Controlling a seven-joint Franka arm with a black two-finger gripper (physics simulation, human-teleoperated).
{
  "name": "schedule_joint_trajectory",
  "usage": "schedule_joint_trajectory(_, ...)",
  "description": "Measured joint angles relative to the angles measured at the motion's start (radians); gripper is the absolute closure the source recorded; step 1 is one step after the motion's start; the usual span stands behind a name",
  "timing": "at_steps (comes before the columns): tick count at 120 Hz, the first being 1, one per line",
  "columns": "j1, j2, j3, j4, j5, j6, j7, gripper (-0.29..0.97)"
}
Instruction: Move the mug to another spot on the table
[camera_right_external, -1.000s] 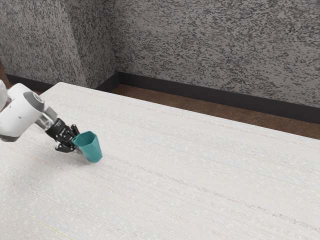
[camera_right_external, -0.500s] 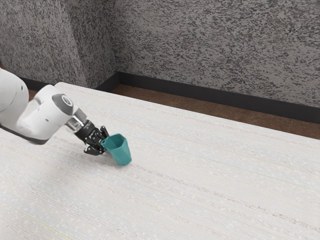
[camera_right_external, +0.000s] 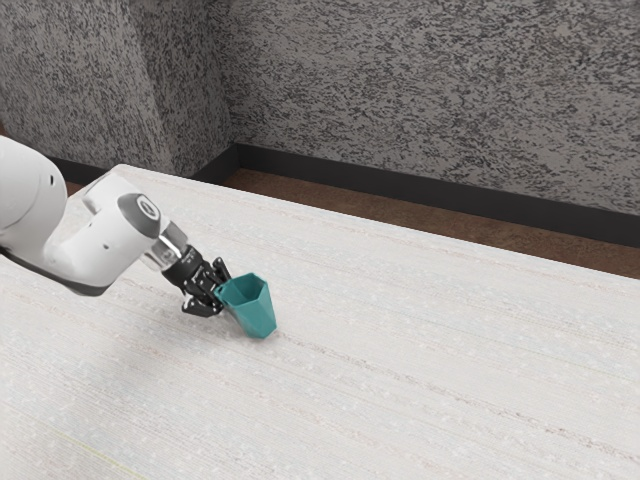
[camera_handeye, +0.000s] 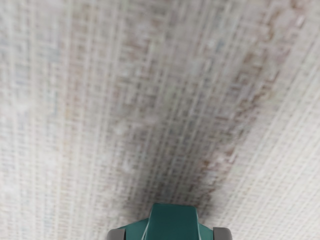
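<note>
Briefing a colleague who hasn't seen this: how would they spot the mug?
On the pale table, follow the white arm from the exterior view's left to its black tool. The mug is the teal, faceted cup tilted in that tool's grip, the only coloured thing there.

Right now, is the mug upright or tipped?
Tipped: the mug leans, its open mouth turned toward the gripper, which grips its rim.
</note>
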Motion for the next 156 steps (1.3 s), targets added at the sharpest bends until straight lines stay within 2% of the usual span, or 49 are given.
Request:
schedule_joint_trajectory(61, 0.0, 0.005, 0.0, 0.0, 0.004, 0.005, -0.033, 0.61)
schedule_joint_trajectory(90, 0.001, 0.002, 0.0, -0.007, 0.007, 0.007, -0.029, 0.23)
schedule_joint_trajectory(121, 0.012, -0.024, 0.011, -0.029, 0.013, 0.003, -0.026, 0.07)
schedule_joint_trajectory(139, 0.015, -0.089, 0.051, -0.043, 0.066, -0.004, -0.026, 0.03)
schedule_joint_trajectory(149, 0.014, -0.138, 0.104, -0.042, 0.124, -0.014, -0.025, 0.02)
schedule_joint_trajectory(156, 0.014, -0.173, 0.123, -0.034, 0.213, -0.021, -0.024, 0.02)
